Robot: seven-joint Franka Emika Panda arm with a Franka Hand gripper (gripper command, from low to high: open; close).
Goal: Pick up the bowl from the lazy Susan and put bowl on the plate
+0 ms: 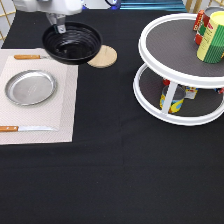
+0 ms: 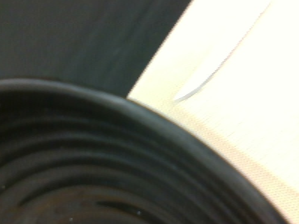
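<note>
One glossy, ridged black bowl (image 1: 72,42) hangs from end effector (image 1: 60,28).

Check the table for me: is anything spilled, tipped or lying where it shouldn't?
Nothing stands out. The gripper grips the bowl by its rim, beside the wooden disc and off the lazy Susan. The plate sits bare on its placemat; cans stand upright.

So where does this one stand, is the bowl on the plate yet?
Not yet. The bowl is already off the lazy Susan, whose shelves hold only groceries. The gripper is shut on the bowl's rim, carrying it above the placemat's corner, partly covering the wooden disc. The plate is bare, so the placing remains.
</note>
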